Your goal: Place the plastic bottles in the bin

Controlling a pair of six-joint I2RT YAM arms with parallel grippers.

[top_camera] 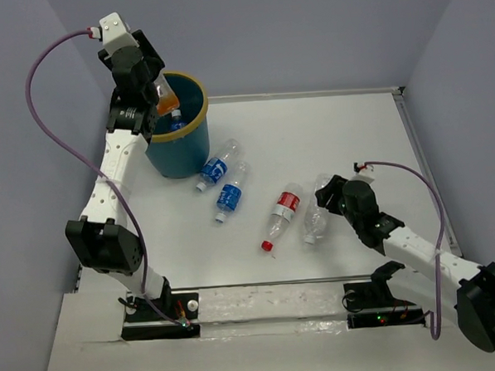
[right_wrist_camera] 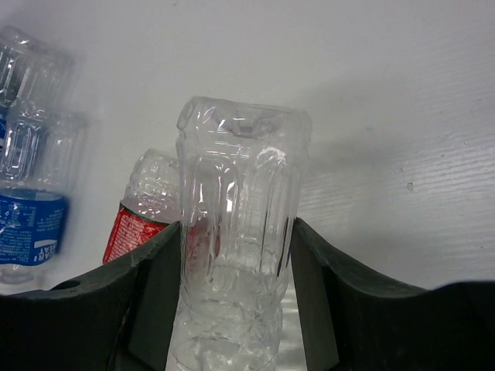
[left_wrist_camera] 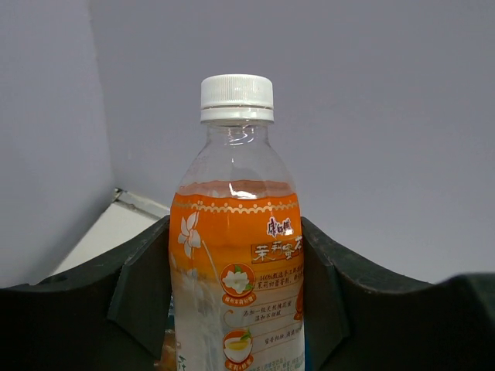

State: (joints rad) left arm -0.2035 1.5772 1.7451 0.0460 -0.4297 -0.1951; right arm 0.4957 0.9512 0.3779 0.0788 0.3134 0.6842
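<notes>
**Two arms, one bottle in each hand**

Left hand. My left gripper (top_camera: pixel 154 89) is raised above the far-left part of the bin's (top_camera: pixel 179 154) rim. It is clamped on an orange-labelled bottle (left_wrist_camera: pixel 236 232). In the left wrist view the two dark fingers (left_wrist_camera: pixel 143 270) press against the label on either side. The white cap (left_wrist_camera: pixel 237 91) stands straight up beyond the fingertips, with clear plastic showing between cap and label. In the top view this bottle leans from the hand out over the bin's mouth. Below the hand, inside the bin, I see a bottle with a blue label (top_camera: pixel 176 121).

Right hand. My right gripper (right_wrist_camera: pixel 236 263) is low over the table (top_camera: pixel 352 130), narrowed onto a clear bottle (right_wrist_camera: pixel 236 193) with no label. Both fingers (right_wrist_camera: pixel 313 270) touch its ribbed sides, and its dented end reaches past the fingertips. The top view shows this bottle lifted just off the table, its capped end out beyond the hand.

Other bottles. Just left of the right hand's fingers lies a red-labelled bottle (right_wrist_camera: pixel 135 228). Further left of it are two blue-labelled bottles (top_camera: pixel 230 195) lying close together, one (top_camera: pixel 217 166) just beside the foot of the bin.
</notes>
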